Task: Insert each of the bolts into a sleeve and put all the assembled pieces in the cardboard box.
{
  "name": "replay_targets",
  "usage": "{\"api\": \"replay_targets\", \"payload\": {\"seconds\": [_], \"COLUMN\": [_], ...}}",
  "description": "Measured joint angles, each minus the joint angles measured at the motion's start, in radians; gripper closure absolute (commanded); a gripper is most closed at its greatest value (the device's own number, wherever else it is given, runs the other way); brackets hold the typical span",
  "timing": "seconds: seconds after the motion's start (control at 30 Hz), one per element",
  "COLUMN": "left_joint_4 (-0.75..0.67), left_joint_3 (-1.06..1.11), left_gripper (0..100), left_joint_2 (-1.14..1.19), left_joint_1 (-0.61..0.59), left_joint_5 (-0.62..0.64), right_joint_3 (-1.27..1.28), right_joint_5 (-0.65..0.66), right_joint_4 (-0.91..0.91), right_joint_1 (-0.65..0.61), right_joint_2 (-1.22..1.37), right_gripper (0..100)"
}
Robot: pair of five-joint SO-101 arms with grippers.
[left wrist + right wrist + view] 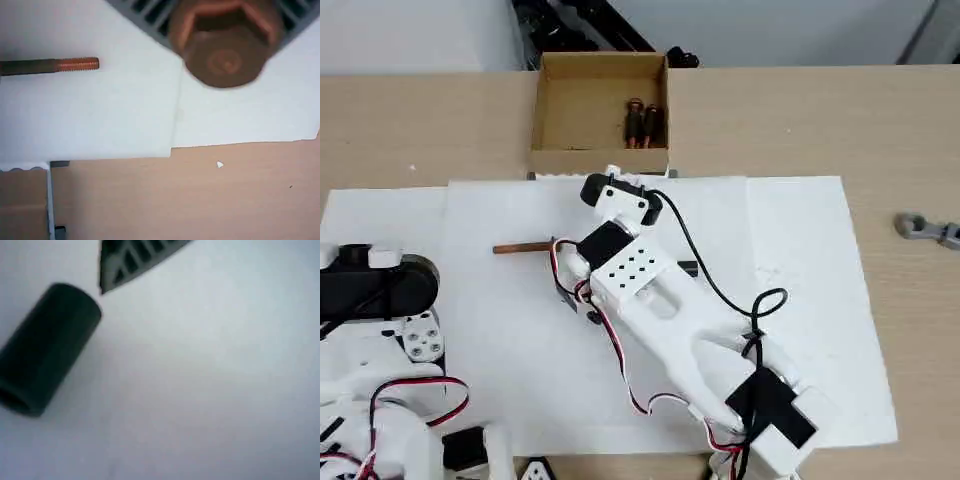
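At the desk's (880,120) 8 o'clock corner the left tool (145,11) grips a bolt (225,47), hex head toward its camera. A second bolt (523,247) lies flat on the white paper (500,350), long axis 9-to-3, threads toward 9, about 2 o'clock from the left arm (380,290), though the right arm (670,310) lies closer. At 12 o'clock the cardboard box (575,110) holds two assembled pieces (643,124). The right tool (131,260) hangs just beside a black sleeve (47,347) lying on its side; open or closed, I cannot tell.

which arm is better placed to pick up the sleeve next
Right: its wrist view shows the dark sleeve lying on the paper just beside its gripper. The left wrist view faces a bolt head instead.
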Motion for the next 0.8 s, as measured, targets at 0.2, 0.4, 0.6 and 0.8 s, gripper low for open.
{"api": "replay_targets", "payload": {"seconds": [0.2, 0.4, 0.6, 0.8], "left_joint_4": [0.000, 0.014, 0.021, 0.021], "left_joint_3": [0.000, 0.000, 0.000, 0.000], "left_gripper": [99, 99, 99, 99], "left_joint_2": [0.000, 0.000, -0.006, -0.006], "left_joint_1": [0.000, 0.000, 0.000, 0.000], "left_joint_5": [0.000, 0.000, 0.000, 0.000], "right_joint_3": [0.000, -0.006, -0.031, -0.048], "right_joint_5": [-0.043, -0.051, -0.081, -0.098], "right_joint_4": [-0.074, -0.101, -0.164, -0.169], "right_joint_1": [0.000, 0.000, 0.000, 0.017], "right_joint_2": [0.021, 0.123, 0.210, 0.255], "right_gripper": [79.0, 79.0, 79.0, 79.4]}}
